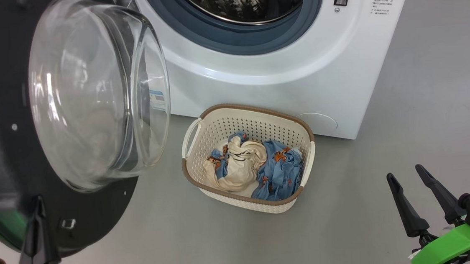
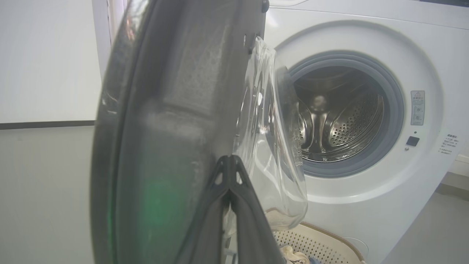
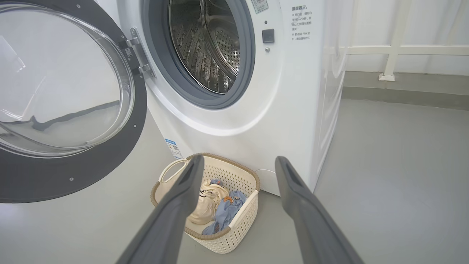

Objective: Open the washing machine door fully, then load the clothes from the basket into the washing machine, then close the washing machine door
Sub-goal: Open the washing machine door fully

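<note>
The washing machine (image 1: 280, 69) stands ahead with its steel drum (image 2: 340, 117) exposed. The washing machine door (image 1: 7, 166) hangs swung out to the left, its glass bowl (image 1: 97, 92) bulging toward the basket. My left gripper (image 1: 37, 200) is shut with nothing in it, its tips (image 2: 229, 159) close in front of the door's (image 2: 165, 128) black inner face near the lower rim; whether they touch it I cannot tell. The basket (image 1: 254, 107) sits on the floor before the machine, holding the clothes (image 1: 258, 163), blue and cream. My right gripper (image 1: 404, 172) is open, low and right of the basket (image 3: 238, 216), pointing toward it.
Grey floor (image 1: 426, 112) spreads to the right of the machine and in front of the basket. A white railing and low wall (image 3: 395, 62) run behind the machine's right side. The open door takes up the room at the left.
</note>
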Motion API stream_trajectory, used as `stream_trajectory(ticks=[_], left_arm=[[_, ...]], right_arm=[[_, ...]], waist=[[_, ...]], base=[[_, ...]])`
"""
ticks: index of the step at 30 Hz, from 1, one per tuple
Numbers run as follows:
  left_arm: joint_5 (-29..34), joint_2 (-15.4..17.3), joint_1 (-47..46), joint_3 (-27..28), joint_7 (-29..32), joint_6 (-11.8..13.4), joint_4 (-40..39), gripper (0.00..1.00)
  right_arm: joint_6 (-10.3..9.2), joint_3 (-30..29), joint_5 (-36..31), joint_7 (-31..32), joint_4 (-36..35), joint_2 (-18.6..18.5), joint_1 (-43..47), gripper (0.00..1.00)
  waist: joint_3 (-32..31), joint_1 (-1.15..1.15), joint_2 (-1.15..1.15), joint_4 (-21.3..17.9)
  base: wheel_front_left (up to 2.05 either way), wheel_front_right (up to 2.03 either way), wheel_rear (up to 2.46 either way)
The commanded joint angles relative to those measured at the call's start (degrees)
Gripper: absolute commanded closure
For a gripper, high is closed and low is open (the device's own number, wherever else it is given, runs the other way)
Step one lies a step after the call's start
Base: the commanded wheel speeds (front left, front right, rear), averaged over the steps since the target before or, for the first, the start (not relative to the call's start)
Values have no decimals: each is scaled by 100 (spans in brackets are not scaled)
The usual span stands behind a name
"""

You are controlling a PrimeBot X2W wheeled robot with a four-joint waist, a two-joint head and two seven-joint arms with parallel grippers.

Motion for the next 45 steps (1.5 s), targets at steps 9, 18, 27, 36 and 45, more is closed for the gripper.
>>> stream_trajectory(ticks=[9, 18, 27, 36, 45], left_arm=[[62, 437, -585, 727, -36, -23, 287, 100], [149, 660, -957, 1204, -36, -62, 772, 100], [215, 750, -1273, 1555, -36, -108, 1148, 100], [197, 973, -1764, 1847, -36, -161, 1727, 100], [174, 1339, -2313, 2122, -36, -185, 2361, 100]], right_arm=[[32, 84, -140, -70, -178, -203, -198, 0], [32, 116, -177, -70, -181, -247, -228, 0], [32, 104, -209, -70, -180, -316, -291, 0], [32, 109, -255, -70, -194, -408, -354, 0], [32, 94, -317, -70, -219, -539, -476, 0]], waist=[[194, 0, 0, 37], [307, 0, 0, 25], [431, 0, 0, 56], [589, 0, 0, 73], [821, 0, 0, 28]], base=[[0, 0, 0], [0, 0, 0], [0, 0, 0], [0, 0, 0], [0, 0, 0]])
